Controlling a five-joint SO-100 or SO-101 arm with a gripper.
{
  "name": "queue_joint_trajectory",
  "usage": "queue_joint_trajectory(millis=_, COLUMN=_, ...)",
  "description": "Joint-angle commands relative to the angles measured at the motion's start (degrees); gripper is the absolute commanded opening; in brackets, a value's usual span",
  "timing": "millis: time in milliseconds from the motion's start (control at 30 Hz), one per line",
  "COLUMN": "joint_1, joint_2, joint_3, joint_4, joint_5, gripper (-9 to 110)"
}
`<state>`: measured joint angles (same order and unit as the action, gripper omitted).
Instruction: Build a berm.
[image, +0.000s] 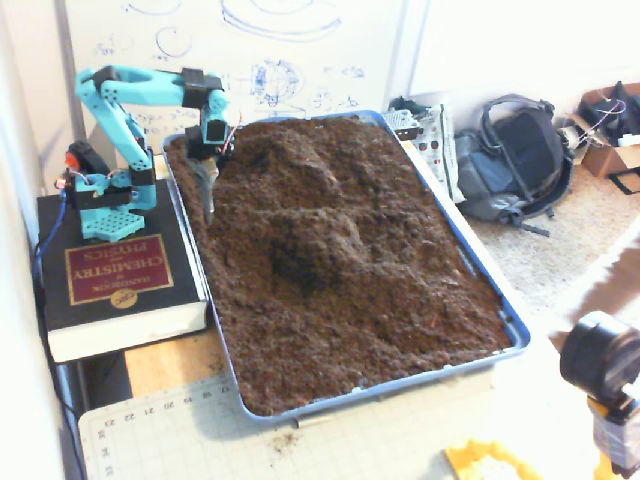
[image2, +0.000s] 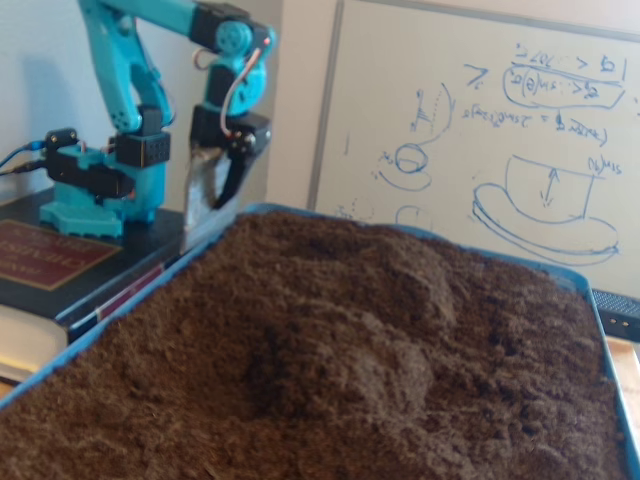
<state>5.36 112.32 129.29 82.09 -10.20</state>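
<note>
My claw (image: 209, 190) hangs at the tray's (image: 480, 357) ten o'clock corner in the higher fixed view. A flat metal blade (image2: 203, 205) stands in for one finger and the dark finger sits close against it, holding nothing; I cannot tell if a gap remains. The blade points down right at the blue rim, so I judge a plunge here could strike the rim or spill soil onto the book (image: 115, 285). The berm (image: 315, 240) lies mid-tray, with open soil all around.
</note>
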Motion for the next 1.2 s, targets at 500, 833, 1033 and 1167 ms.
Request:
queue_joint_trajectory(millis=500, joint_1=0.3, joint_2=-27.9, joint_3=-19.7, joint_4=-7.9, joint_5=0.4, gripper=1)
queue_joint_trajectory(millis=833, joint_1=0.4, joint_2=-38.5, joint_3=-26.4, joint_4=-15.2, joint_5=0.4, gripper=1)
queue_joint_trajectory(millis=1033, joint_1=0.4, joint_2=-44.8, joint_3=-33.7, joint_4=-16.4, joint_5=0.4, gripper=1)
queue_joint_trajectory(millis=1167, joint_1=0.4, joint_2=-48.4, joint_3=-39.0, joint_4=-16.5, joint_5=0.4, gripper=1)
